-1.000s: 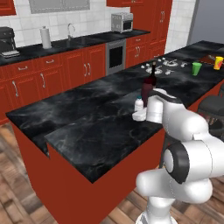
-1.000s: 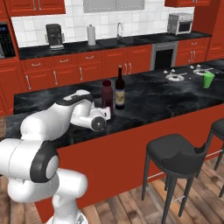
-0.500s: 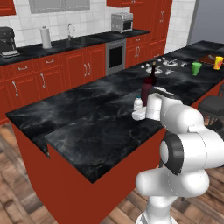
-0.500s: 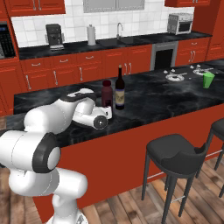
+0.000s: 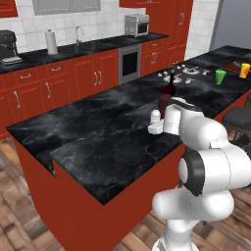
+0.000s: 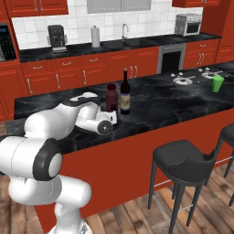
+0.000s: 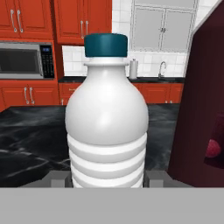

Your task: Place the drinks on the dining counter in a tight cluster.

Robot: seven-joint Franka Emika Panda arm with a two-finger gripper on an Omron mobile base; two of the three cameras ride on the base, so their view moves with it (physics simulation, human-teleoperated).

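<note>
left base view: i count three drinks on the dining worktop (image 5: 98,147). the water bottle (image 5: 155,117) stands upright just in front of the maroon bottle (image 5: 164,102), and the wine bottle (image 5: 171,84) rises right behind that one. my end effector (image 5: 156,128) sits at the water bottle's base. past the wine bottle i see one green cup (image 5: 220,77).

right base view: the maroon bottle, beside the wine bottle (image 6: 124,93); its pale label is too small to read. two stools (image 6: 185,161) front the worktop.

hand view: the end effector is clamped on the water bottle (image 7: 106,118), one blue cap on top, the maroon bottle (image 7: 201,100) just beside it.
</note>
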